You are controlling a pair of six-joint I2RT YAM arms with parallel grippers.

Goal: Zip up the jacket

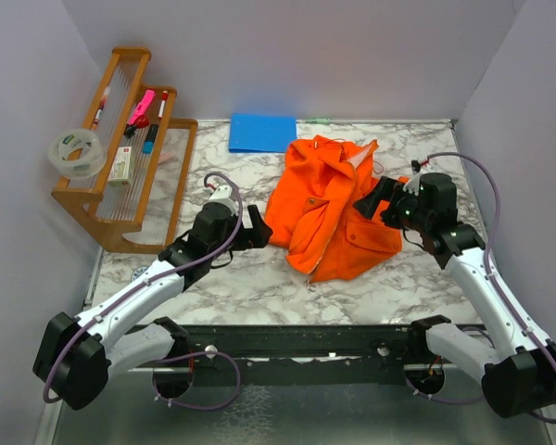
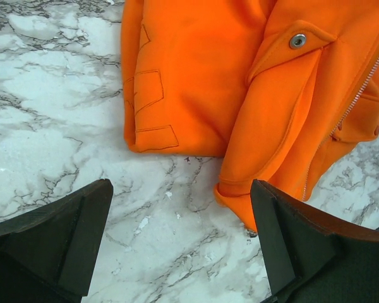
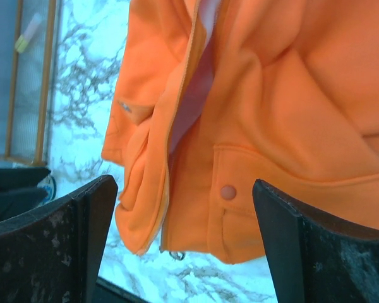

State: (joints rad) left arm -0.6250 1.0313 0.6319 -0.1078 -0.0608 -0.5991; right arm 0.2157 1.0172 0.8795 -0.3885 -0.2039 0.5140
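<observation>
The orange jacket (image 1: 329, 204) lies crumpled on the marble table, front open, with pink lining showing at the collar. My left gripper (image 1: 259, 227) is open at the jacket's left edge. In the left wrist view the left gripper (image 2: 182, 208) is over bare marble, with the jacket (image 2: 202, 76) just ahead and its zipper strip (image 2: 360, 88) at the right. My right gripper (image 1: 371, 199) is open over the jacket's right side. In the right wrist view the right gripper (image 3: 184, 208) frames the hem, the pocket snap (image 3: 228, 192), the pink lining (image 3: 199, 88) and the zipper pull (image 3: 175, 255).
A flat blue rectangle (image 1: 262, 133) lies behind the jacket. A wooden rack (image 1: 130, 185) at the left holds markers (image 1: 141, 109), and a tape roll (image 1: 77, 153) sits at its side. Walls close in the left, back and right.
</observation>
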